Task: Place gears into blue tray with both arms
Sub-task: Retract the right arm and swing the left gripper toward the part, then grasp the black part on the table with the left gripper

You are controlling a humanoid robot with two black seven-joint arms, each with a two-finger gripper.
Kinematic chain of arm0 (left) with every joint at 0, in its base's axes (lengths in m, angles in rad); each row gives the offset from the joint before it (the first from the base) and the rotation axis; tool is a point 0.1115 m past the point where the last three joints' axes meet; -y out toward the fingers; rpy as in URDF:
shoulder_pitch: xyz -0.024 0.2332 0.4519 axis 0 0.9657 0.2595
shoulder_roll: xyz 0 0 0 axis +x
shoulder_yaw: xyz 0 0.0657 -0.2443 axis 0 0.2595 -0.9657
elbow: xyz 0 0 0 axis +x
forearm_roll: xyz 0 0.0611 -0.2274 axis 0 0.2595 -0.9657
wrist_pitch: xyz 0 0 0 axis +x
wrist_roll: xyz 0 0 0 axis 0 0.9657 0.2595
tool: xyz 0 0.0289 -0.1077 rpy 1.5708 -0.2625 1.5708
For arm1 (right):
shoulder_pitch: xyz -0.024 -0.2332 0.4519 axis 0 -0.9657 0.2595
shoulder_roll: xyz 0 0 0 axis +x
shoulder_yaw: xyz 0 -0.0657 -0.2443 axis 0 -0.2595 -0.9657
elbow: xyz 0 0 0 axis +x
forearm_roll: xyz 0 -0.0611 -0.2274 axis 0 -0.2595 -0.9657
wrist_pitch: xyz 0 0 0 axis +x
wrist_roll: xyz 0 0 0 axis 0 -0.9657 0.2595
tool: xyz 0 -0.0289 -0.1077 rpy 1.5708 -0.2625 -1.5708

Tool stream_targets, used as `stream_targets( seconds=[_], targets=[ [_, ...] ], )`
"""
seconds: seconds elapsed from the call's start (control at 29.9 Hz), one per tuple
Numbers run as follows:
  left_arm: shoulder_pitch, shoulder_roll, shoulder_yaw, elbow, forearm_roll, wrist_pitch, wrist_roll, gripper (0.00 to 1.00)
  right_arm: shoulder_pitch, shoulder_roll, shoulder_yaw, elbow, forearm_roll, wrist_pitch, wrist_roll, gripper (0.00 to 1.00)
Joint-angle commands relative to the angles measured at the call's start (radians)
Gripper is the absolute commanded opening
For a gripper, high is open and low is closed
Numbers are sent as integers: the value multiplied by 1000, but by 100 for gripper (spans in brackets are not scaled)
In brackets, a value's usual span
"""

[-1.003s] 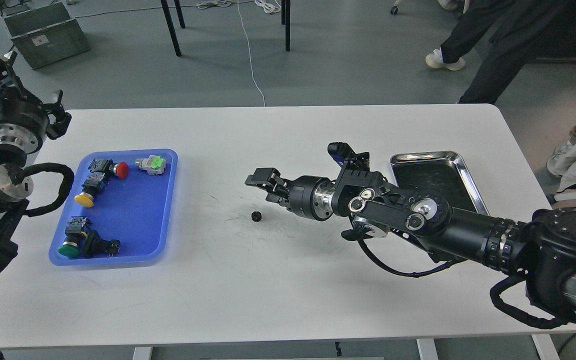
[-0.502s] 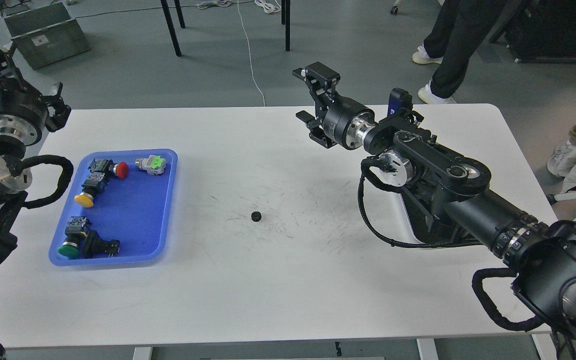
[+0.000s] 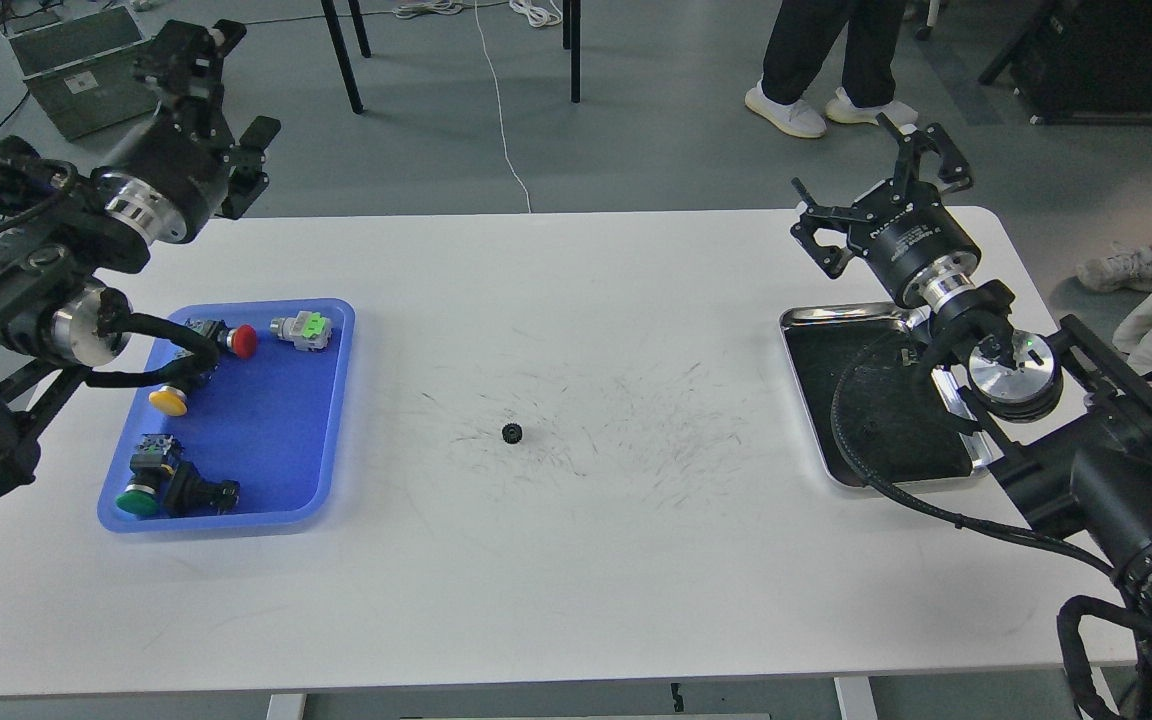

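Note:
One small black gear (image 3: pixel 512 433) lies alone on the white table, near its middle among dark scuff marks. The blue tray (image 3: pixel 334 400) sits at the left and holds several push-button switches but no gear that I can see. My left gripper (image 3: pixel 226 88) hangs raised over the table's far left corner, behind the tray, open and empty. Far to the right, my right gripper (image 3: pixel 874 190) is raised near the far right edge, its claws spread open with nothing in them. Both grippers are well away from the gear.
A shiny steel tray (image 3: pixel 836 313) with a dark inside lies at the right under my right arm. In the blue tray are red (image 3: pixel 239 339), yellow (image 3: pixel 169 399) and green (image 3: pixel 139 498) capped switches. A person's legs (image 3: pixel 816 60) stand beyond the table.
My right arm swung from the table's middle up and back to the far right, past the steel tray. My left gripper moved up and to the right. The gear has not moved.

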Motion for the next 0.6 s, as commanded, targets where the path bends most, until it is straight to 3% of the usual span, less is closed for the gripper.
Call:
stream_targets(
  seconds=[0.0, 0.3, 0.57],
  targets=[
    [-37, -6, 80, -65, 220, -14, 26, 98, -47, -14, 32, -5, 32, 22, -1, 97],
    [-17, -119, 280, -85, 1060, -4, 32, 98, -107, -16, 92, -12, 34, 28, -1, 97],
    [32, -201, 456, -54, 1340, 78, 38, 96, -115, -25, 93, -12, 34, 28, 1, 97]
  ],
)
